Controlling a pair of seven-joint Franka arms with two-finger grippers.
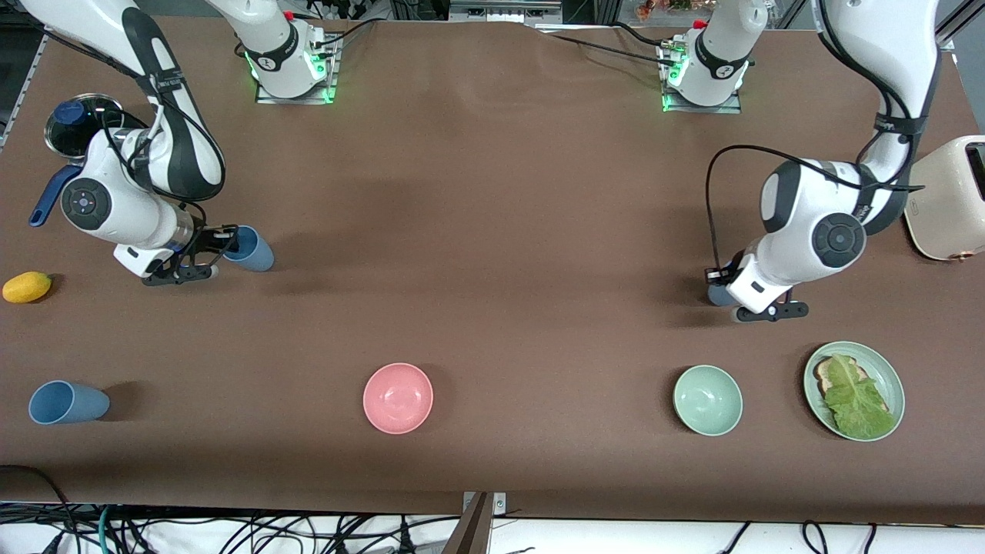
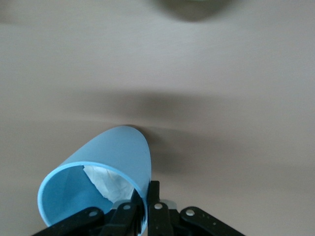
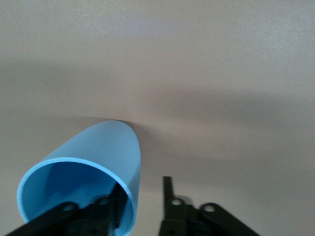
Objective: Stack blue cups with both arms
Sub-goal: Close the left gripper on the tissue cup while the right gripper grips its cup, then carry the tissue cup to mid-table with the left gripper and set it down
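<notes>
Brown surface (image 1: 492, 231): I see left pincer (image 2: 145, 209) clamping its blue cup (image 2: 106, 182); right pincer (image 3: 142, 204) straddles another cup's (image 3: 83, 182) rim, unclosed; stacking remains.

A cup (image 1: 68, 402) lay near the front camera at the right arm's end of the table (image 1: 492, 231). Along the same row stood a bowl (image 1: 398, 398), a second bowl (image 1: 708, 400), then a plate (image 1: 885, 369) holding lettuce (image 1: 856, 398).

We see a brown table (image 1: 492, 254), three blue cups (image 1: 250, 248), a pink bowl (image 1: 398, 398), a pale green bowl (image 1: 708, 400), a yellow fruit (image 1: 27, 287), a cream toaster (image 1: 950, 200), and white arms with black bands.
</notes>
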